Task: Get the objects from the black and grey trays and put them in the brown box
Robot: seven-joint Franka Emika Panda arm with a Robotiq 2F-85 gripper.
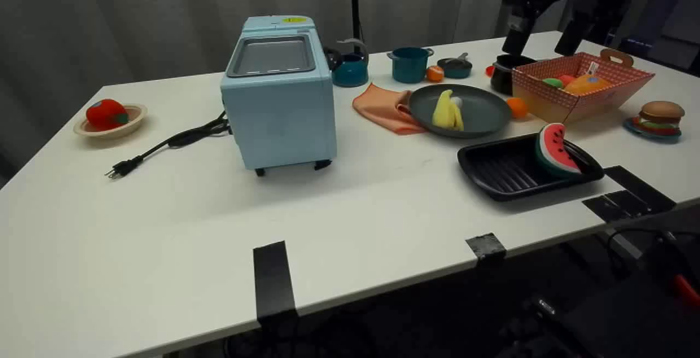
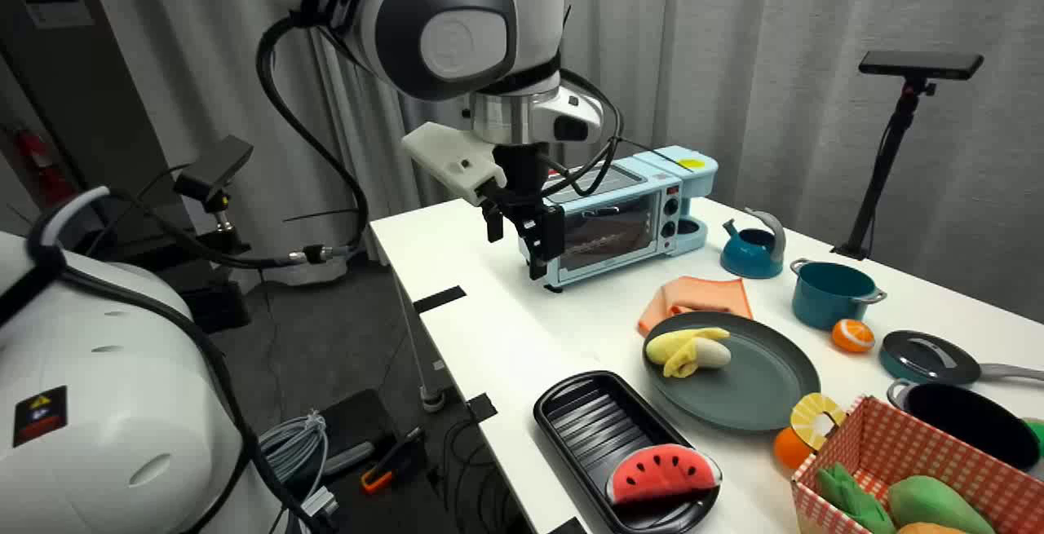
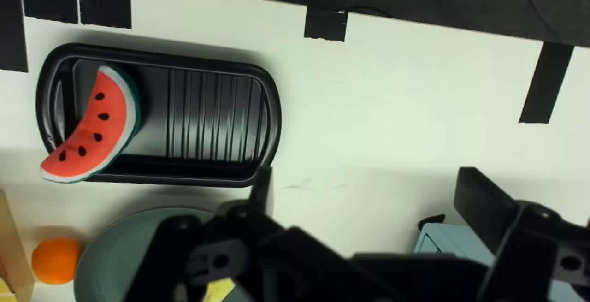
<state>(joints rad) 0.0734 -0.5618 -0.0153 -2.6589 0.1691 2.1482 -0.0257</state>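
Note:
A red watermelon slice (image 1: pixel 559 150) lies in the black ridged tray (image 1: pixel 506 175); the slice (image 2: pixel 662 473) and tray (image 2: pixel 587 416) show in an exterior view too. In the wrist view the slice (image 3: pixel 99 129) leans over the rim of the tray (image 3: pixel 212 113). A peeled yellow banana (image 2: pixel 689 350) lies on the round grey tray (image 2: pixel 758 387). The brown box (image 1: pixel 547 101) has a red checked lining (image 2: pixel 946 428) and holds several toy foods. My gripper (image 2: pixel 518 250) is open and empty above the table; its fingers (image 3: pixel 364 173) are wide apart in the wrist view.
A light blue toaster oven (image 1: pixel 279 117) stands near my gripper. An orange (image 1: pixel 517 107) sits between grey tray and box. An orange cloth (image 1: pixel 385 109), kettle (image 1: pixel 350 71), teal pot (image 1: pixel 410 65) and black pot (image 1: pixel 503 76) stand behind. A burger (image 1: pixel 659 117) lies beside the box.

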